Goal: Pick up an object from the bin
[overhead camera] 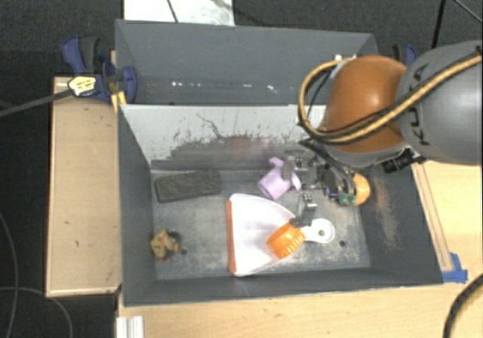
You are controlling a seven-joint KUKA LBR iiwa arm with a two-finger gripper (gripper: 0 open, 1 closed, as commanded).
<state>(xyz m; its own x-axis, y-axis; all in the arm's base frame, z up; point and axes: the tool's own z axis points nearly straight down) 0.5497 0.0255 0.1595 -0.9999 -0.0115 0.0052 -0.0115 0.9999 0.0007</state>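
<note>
My gripper [306, 212] hangs low over the right half of the bin, under the arm's orange cover. Its tip is just above an orange brush head [286, 241] with a white handle [321, 233], which rests on the right edge of a white folded cloth [251, 232] with an orange border. A small purple thing [273, 180] lies right beside the gripper, on its left. A yellow-orange ball [361, 191] sits close on the gripper's right, partly hidden by it. I see nothing held by the gripper.
A dark grey rectangular block [187, 185] lies at the back left of the floor. A small yellow-brown lump [164, 244] sits in the front left corner. The arm covers the bin's back right part.
</note>
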